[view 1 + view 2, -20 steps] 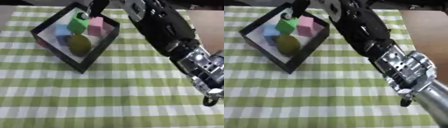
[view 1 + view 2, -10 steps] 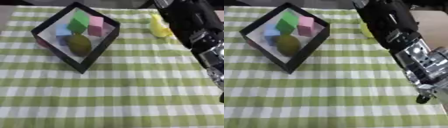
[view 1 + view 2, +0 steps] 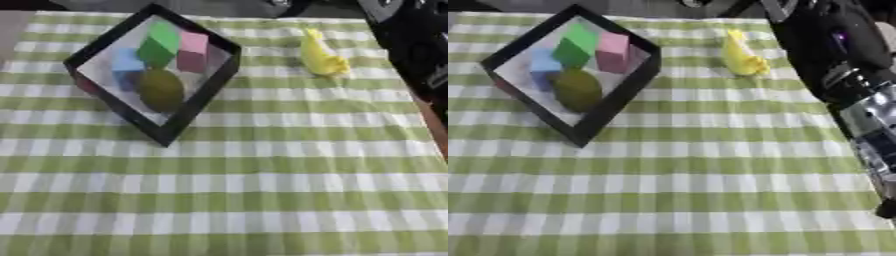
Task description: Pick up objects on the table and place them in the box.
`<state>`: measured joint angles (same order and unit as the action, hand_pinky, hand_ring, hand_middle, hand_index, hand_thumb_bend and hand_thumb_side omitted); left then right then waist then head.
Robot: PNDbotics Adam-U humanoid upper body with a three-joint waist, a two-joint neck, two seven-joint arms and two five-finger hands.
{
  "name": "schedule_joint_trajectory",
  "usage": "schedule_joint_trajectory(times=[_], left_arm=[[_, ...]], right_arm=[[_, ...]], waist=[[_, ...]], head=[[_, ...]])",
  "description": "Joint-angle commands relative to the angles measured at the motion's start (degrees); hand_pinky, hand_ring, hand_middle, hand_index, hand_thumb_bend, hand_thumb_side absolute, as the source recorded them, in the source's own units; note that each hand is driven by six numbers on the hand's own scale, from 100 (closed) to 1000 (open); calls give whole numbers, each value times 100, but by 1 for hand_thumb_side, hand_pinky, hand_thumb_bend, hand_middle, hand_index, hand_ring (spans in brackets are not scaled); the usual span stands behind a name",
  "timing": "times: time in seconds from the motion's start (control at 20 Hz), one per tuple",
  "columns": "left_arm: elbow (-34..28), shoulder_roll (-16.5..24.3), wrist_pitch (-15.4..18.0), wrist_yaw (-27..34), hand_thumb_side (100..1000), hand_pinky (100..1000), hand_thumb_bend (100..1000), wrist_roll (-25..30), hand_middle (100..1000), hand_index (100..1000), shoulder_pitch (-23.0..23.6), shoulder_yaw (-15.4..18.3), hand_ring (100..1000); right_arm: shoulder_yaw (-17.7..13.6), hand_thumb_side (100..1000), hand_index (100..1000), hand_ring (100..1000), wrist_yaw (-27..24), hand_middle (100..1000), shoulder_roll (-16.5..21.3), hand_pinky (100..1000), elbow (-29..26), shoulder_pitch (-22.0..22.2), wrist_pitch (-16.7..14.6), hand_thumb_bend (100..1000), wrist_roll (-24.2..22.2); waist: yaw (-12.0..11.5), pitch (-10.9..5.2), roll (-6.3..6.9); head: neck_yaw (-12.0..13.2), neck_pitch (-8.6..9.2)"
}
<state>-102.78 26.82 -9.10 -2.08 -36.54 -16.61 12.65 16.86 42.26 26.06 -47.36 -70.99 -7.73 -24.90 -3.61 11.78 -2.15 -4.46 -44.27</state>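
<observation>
Left eye view. A black-walled box was seen set cornerwise on the green-and-white checked tablecloth, in the upper left. Four things lay inside it: a green block and a pink block toward the far corner, a blue block to their left, and a rounded olive-green object nearer the camera, touching the blue block. A yellow object was shown lying on the cloth outside the box, well to its right. Only a black portion of the right arm was visible, along the upper right edge, beside the yellow object and not touching it.

Right eye view. The same arm was shown more fully, running down the right side from the top edge toward the lower right. Its black upper section gave way to a silver jointed section. The hand itself was cut off by the top edge, so whether its fingers were apart or together could not be told. The left hand was not seen in either view.
</observation>
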Motion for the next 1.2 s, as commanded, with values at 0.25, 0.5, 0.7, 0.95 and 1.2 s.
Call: schedule_joint_trajectory(times=[0.25,0.5,0.7,0.95,1.2], left_arm=[[-68,211,8,18,428,858,450,-33,742,845,-16,74,652],[-66,197,13,23,428,859,450,-35,742,843,-4,78,654],[-66,194,17,24,428,859,449,-36,742,843,5,83,655],[-65,180,34,36,435,863,435,-12,744,843,7,75,658],[-60,156,50,52,437,864,431,6,750,843,1,73,659]], right_arm=[[51,457,929,896,-126,869,802,890,268,308,-381,456,-462],[78,484,935,899,-316,875,937,889,320,433,-400,475,-660],[116,509,931,901,-276,876,1072,890,316,533,-352,488,-723],[99,536,933,902,-241,878,1180,890,382,668,-331,497,-739],[89,547,936,899,-378,878,1152,885,445,711,-297,500,-795]], waist=[[5,-101,28],[8,-102,23],[17,-101,5],[29,-98,-6],[16,-81,9]], head=[[73,15],[98,15],[134,15],[155,15],[128,15]])
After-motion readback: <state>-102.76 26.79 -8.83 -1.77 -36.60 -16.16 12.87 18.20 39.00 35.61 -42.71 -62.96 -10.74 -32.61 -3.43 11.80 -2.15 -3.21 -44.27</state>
